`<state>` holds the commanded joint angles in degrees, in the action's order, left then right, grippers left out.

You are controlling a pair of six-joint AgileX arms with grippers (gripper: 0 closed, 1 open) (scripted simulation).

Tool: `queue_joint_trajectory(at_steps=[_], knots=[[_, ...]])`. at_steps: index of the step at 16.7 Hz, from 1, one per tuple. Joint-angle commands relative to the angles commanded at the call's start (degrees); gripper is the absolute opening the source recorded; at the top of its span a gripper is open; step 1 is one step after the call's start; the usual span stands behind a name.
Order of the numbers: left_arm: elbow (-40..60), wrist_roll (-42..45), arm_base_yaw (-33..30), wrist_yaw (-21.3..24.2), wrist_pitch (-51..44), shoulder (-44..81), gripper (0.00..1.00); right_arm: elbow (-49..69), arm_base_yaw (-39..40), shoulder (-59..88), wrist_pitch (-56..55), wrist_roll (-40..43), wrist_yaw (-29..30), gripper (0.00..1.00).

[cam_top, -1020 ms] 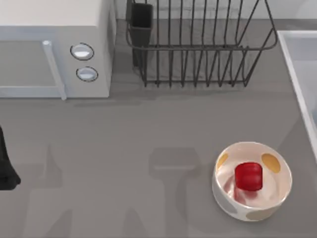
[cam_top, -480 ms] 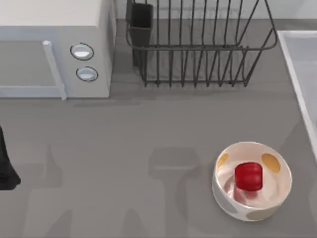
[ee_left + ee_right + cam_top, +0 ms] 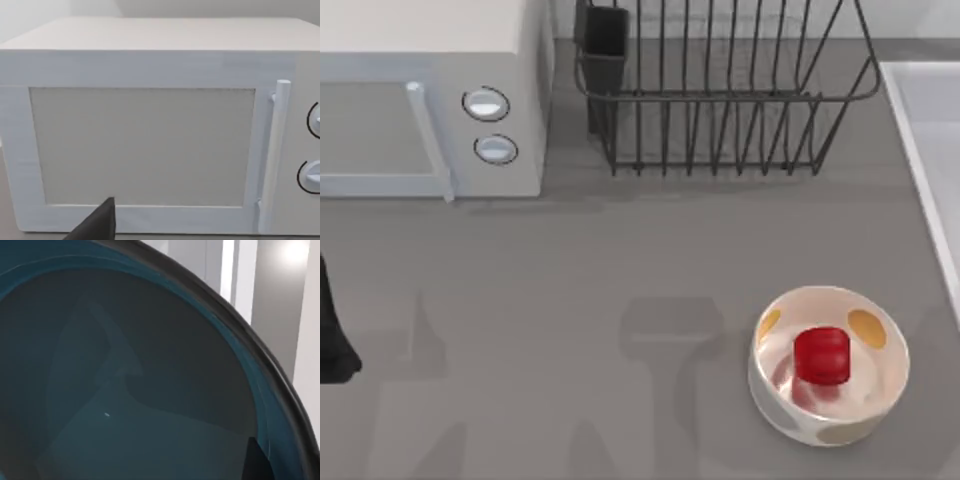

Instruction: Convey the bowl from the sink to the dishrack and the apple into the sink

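The right arm's jaws are right at the bowl [image 3: 125, 390], whose dark teal inside spreads across the right wrist view with its rim curving past pale sink [image 3: 305, 340] walls behind; one dark fingertip [image 3: 255, 460] pokes in at the edge of that view, but whether the jaws are spread or pressed together I cannot tell. Being that near suggests the arm is busy with the bowl, the first half of the job. The bowl is at the sink [image 3: 920, 130], whose raised pale rim runs down the right edge of the counter [image 3: 620, 260] in the top view. The dishrack [image 3: 720, 100] stands at the far edge, middle to right, with its black utensil cup [image 3: 605, 35] at its left corner, so the carry from sink to rack looks short. The apple [image 3: 821, 355] rests inside the spotted bowl [image 3: 830, 365] near the front right corner, close beside the sink, handy for the second half, which is not yet begun. The left arm is parked at the counter's left edge [image 3: 332, 330], its wrist camera facing the microwave [image 3: 150, 130] at the far left corner with one dark fingertip [image 3: 97, 225] in that view; the state of its jaws I cannot tell.
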<state>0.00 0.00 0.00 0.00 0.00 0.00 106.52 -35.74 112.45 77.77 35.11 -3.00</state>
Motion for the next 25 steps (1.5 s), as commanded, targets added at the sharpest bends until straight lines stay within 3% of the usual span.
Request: queue_joint_trajectory(at_steps=[6,15,20,25], knots=[[0.0,0.0,0.0,0.0,0.0,0.0,1.0,-11.39,-8.27,-22.13,11.95,8.27,-0.95,0.0],[0.0,0.0,0.0,0.0,0.0,0.0,1.0,-12.85,-8.89,-24.97,13.36,9.16,-0.8,0.0],[0.0,0.0,0.0,0.0,0.0,0.0,1.0,-10.87,2.92,-23.72,2.39,1.6,5.77,0.0],[0.0,0.0,0.0,0.0,0.0,0.0,1.0,-9.88,26.58,-20.26,-17.8,-10.56,17.6,0.0]])
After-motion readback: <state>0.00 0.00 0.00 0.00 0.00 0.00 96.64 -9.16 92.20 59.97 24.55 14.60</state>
